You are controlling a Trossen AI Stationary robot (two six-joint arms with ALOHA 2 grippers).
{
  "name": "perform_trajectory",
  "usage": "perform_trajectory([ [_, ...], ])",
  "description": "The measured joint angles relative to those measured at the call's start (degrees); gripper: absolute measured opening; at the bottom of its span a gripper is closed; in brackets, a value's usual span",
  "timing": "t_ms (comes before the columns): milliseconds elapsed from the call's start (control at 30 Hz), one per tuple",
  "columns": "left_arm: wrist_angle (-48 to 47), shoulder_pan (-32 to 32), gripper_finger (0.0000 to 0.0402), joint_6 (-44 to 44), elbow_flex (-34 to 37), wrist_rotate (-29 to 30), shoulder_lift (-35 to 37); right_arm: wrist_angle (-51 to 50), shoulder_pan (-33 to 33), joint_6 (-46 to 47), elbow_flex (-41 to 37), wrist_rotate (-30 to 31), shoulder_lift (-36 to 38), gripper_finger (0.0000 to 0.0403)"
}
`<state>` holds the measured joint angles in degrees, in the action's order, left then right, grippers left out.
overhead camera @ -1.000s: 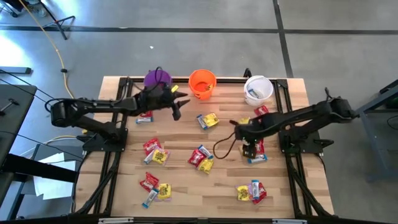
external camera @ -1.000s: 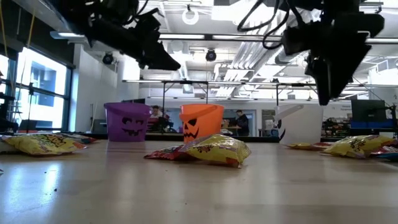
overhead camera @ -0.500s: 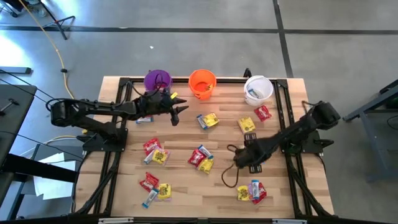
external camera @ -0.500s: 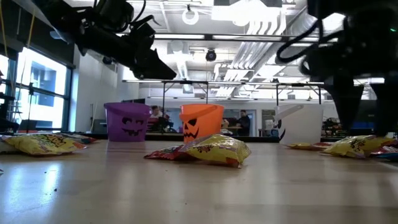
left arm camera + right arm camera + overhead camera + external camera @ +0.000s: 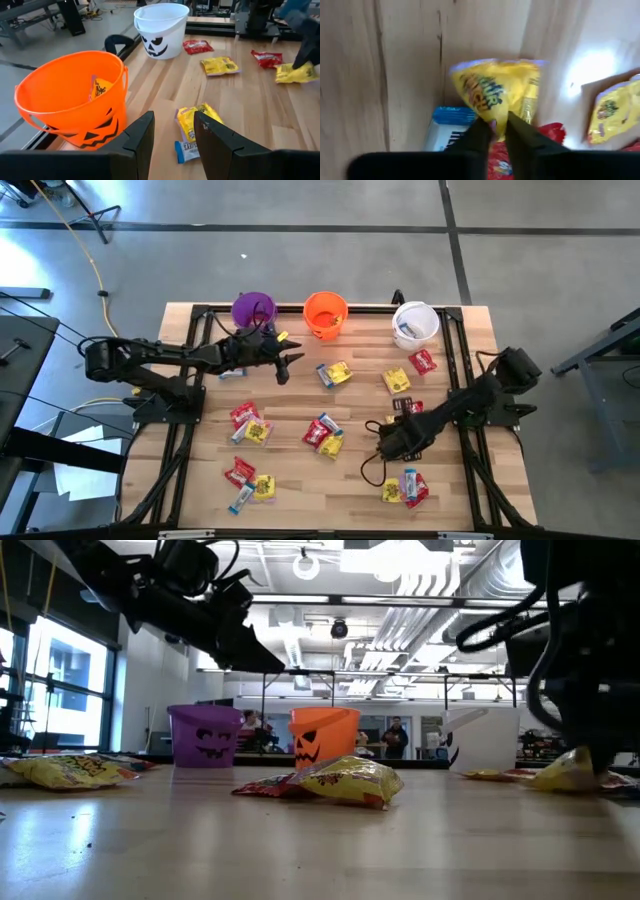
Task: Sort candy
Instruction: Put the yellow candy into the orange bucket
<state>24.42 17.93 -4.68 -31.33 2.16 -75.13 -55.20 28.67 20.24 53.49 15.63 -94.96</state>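
Candy lies in loose piles on the wooden table [image 5: 300,400]: red, yellow and blue-and-white packets. My right gripper [image 5: 397,438] points down over a right-hand pile and is shut on a yellow packet [image 5: 492,92], which lies over a blue-and-white bar [image 5: 445,117] and a red packet [image 5: 550,132]. In the low view this packet [image 5: 560,772] shows at the gripper [image 5: 592,755]. My left gripper [image 5: 286,362] hovers open and holds nothing, near the orange bucket [image 5: 70,95]. Beyond its fingers [image 5: 174,125] lies a yellow packet [image 5: 192,120]. My right gripper pinches the yellow packet between its two fingers at one edge [image 5: 496,116], coming from above with the fingers pointing down. The packet is tipped up at the fingers. Whether its lower end [image 5: 540,783] is clear of the table cannot be told.
Purple [image 5: 253,308], orange [image 5: 325,315] and white [image 5: 415,323] buckets stand along the far edge. The orange one holds a yellow packet [image 5: 101,87]. More candy piles lie at the middle [image 5: 325,435], left [image 5: 247,423], near left [image 5: 250,482] and near right [image 5: 405,487].
My right gripper has swung toward the table's near edge and come down onto the right-hand pile, rolling as it went. The yellow packet there lay flat and now stands tipped up at the fingers. My left gripper has sunk a little.
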Motion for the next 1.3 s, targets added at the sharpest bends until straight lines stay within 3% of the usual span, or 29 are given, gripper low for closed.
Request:
perform_trajectory([
  [67, 0.41, 0.02, 0.0126, -0.03, 0.0, 0.01, -0.5, -0.94, -0.01, -0.14, 0.23, 1.15, 1.82, 0.001],
  [267, 4.58, -0.57, 0.0126, -0.05, 0.75, -0.01, -1.4, -2.43, -4.83, -1.31, 3.09, 7.95, 9.08, 0.0031],
  [400, 13.15, -1.64, 0.0126, -0.01, 4.18, -2.3, -1.61, 3.53, -12.32, -10.46, 4.13, 11.1, 13.73, 0.0011],
  [500, 19.94, -2.55, 0.0126, 0.1, 6.87, -3.05, -1.57, 13.72, -20.44, -20.95, 4.2, 11.22, 15.71, 0.0003],
  [700, 23.41, -3.5, 0.0126, 0.65, 10.12, -3.09, -1.55, 35.54, -38.3, -36.74, 4.26, -0.39, 14.99, 0.0002],
  [867, 23.38, -3.48, 0.0126, 1.48, 12.02, -2.4, -1.55, 45.81, -49.68, -42.56, 5.93, -10.58, 10.58, 0.0001],
  [1033, 23.33, -3.45, 0.0126, 1.67, 12.57, -0.05, -1.55, 45.05, -56.07, -43.88, 13.99, -17.16, 1.89, 0.0],
  [1300, 23.28, -3.45, 0.0126, 2.56, 12.55, 0.0, -1.55, 32.66, -61.17, -44.3, 31.42, -20.73, -11.71, 0.0],
])
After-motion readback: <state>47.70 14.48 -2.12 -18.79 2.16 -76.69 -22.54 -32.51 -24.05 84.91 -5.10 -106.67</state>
